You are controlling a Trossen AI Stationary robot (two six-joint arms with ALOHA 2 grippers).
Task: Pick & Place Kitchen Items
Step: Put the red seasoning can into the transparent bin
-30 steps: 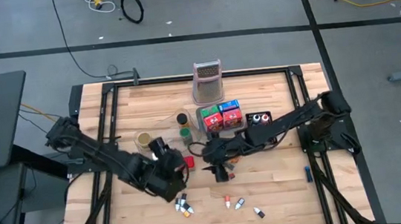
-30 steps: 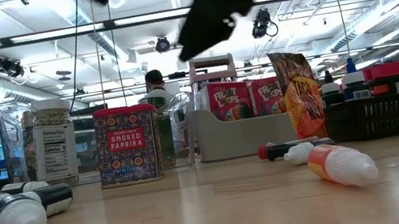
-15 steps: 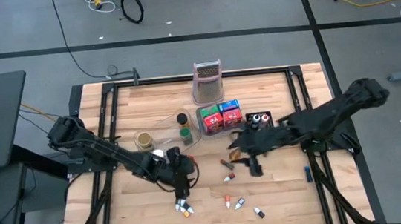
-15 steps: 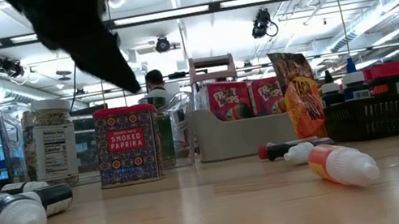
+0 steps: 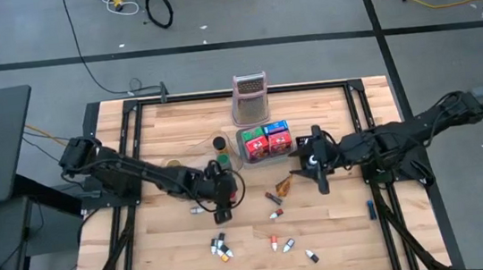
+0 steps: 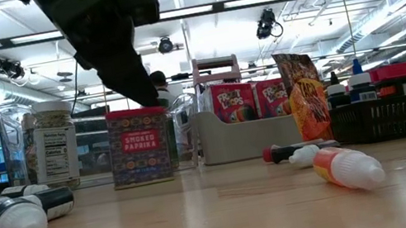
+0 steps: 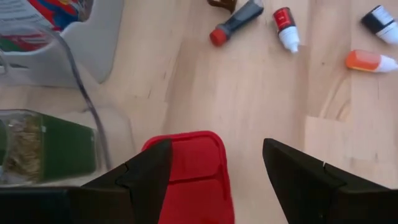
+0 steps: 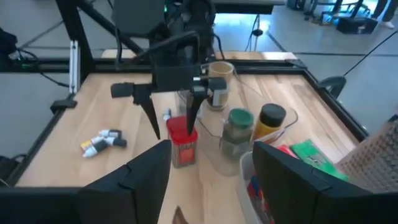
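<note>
The left hand (image 7: 211,180) is seen directly above the smoked paprika tin (image 6: 140,145), its fingers (image 7: 146,171) spread wide. One finger stands over the tin's red lid (image 7: 193,177), the other to the side of it over bare counter (image 7: 249,93), so the tin is not yet held and nothing is gripped. The tin stands upright on the counter, just below and slightly off centre of this hand, beside a green-lidded herb jar (image 7: 56,149) and close to the wall of a clear tray (image 7: 81,93).

The tin is judged to be a small rigid metal box, light, with flat printed sides that may be somewhat slick. It should take a firm squeeze without denting, and the flat opposite faces just under the lid look like the best place for the fingers. Since it is tall for its base, a push from one finger alone could tip it, so the hand would need to be centred first.

Farther out from the left hand, small dropper bottles (image 7: 287,28) and a dark red-tipped tube (image 7: 236,22) lie loose on the wood; they look round, light and likely to roll.

The right hand (image 5: 319,173) is held in the air, well apart from the tin and facing it, near the grey caddy of red and green boxes (image 5: 264,140). Its fingers (image 8: 146,177) are parted and empty
</note>
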